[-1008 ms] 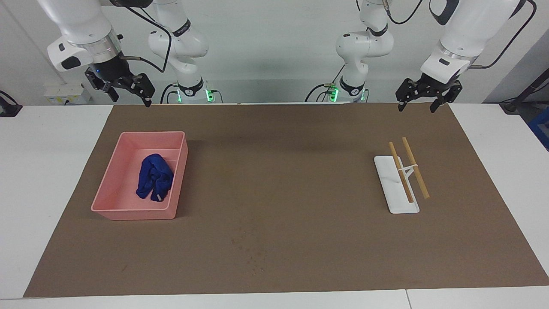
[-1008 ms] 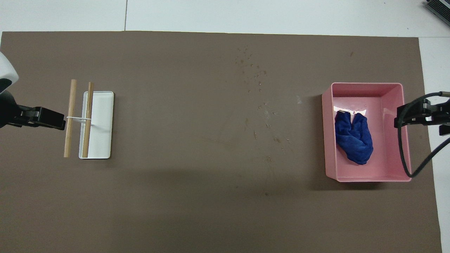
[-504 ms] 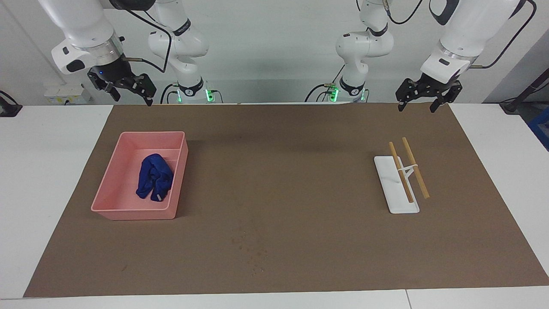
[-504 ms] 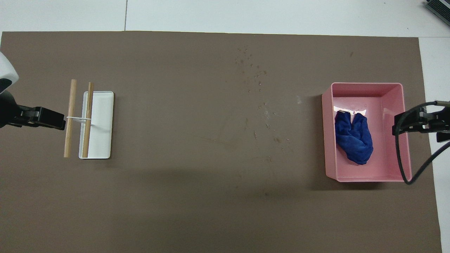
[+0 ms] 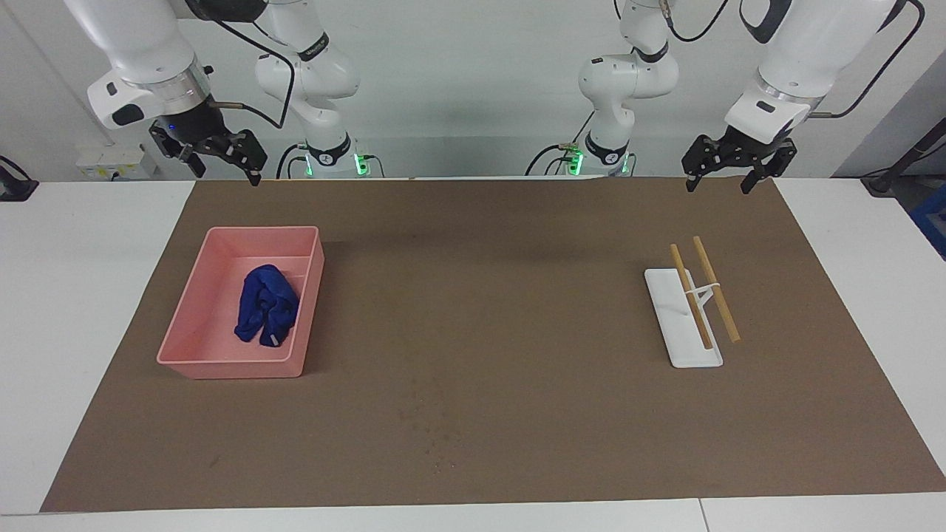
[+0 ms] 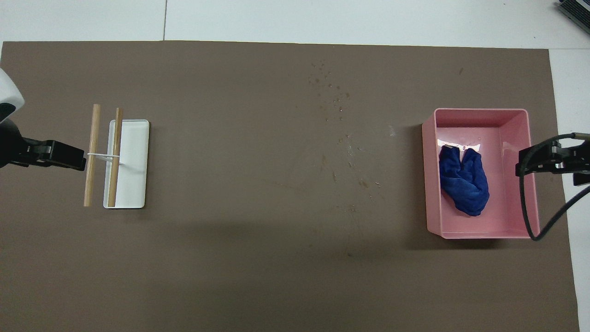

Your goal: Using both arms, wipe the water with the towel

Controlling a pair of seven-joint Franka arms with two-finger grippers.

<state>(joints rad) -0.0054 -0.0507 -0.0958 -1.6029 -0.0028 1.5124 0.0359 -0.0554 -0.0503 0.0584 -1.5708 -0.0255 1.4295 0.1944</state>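
While both arms hung raised over the two ends of the mat, the scene stood as listed.

Left gripper (image 5: 729, 177): raised over the mat, at the left arm's end; fingers spread apart, nothing between them.
Right gripper (image 5: 222, 164): raised over the mat, at the right arm's end; fingers spread apart, nothing between them.
Towel (image 5: 266, 305): crumpled deep-blue cloth lying inside the pink tray, nearer the table's middle than the right gripper's fingers and well below them; untouched by either gripper.
Pink tray (image 5: 194, 304): rested on the mat at the right arm's end, roughly in line with the right gripper's fingers; the towel lay against the wall toward the table's middle.
Water (image 5: 432, 428): loose scatter of small dark specks on the mat's middle strip, well apart from both sets of fingers and farther from the robots than the tray.
White rack (image 5: 681, 322): flat white base on the mat at the left arm's end, roughly in line with the left gripper's fingers.
Wooden rods (image 5: 715, 288): two parallel rods held side by side on the rack's white support.
Brown mat (image 5: 517, 295): covered most of the table under all items.
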